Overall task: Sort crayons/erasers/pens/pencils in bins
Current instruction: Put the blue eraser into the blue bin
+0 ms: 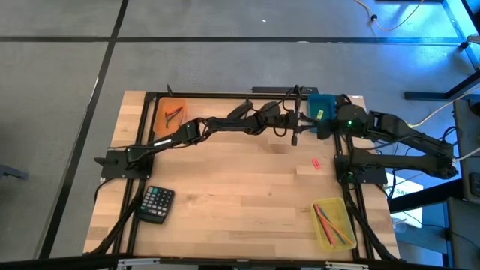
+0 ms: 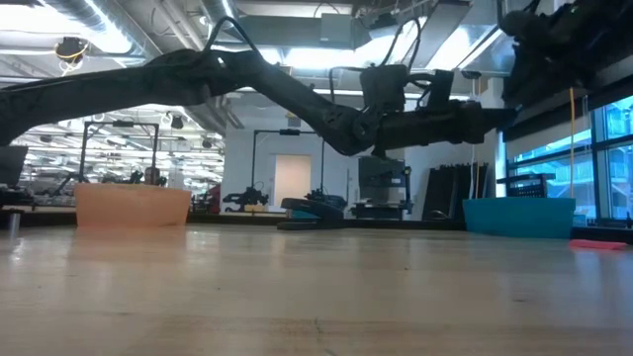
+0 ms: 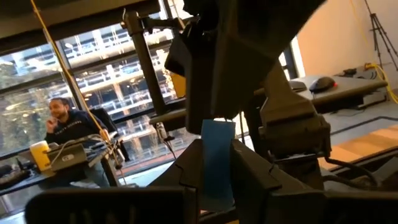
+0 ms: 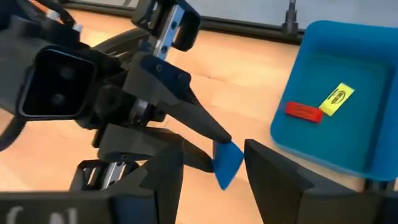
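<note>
1. The right wrist view shows the left gripper [image 4: 214, 146] pinching a blue eraser [image 4: 227, 163] above the tabletop [image 4: 249, 93], between the spread fingers of the right gripper [image 4: 214, 171].
2. The same view shows the teal bin [image 4: 298, 140] just beyond both grippers, holding a yellow eraser [image 4: 336, 99] and a red block [image 4: 303, 111].
3. The high view shows the pink eraser [image 1: 316, 162] on the tabletop near the right gripper, the orange bin [image 1: 172, 112] and the yellow bin [image 1: 333, 223] well apart.
4. The left wrist view shows a seated person [image 3: 68, 134] beyond.
</note>
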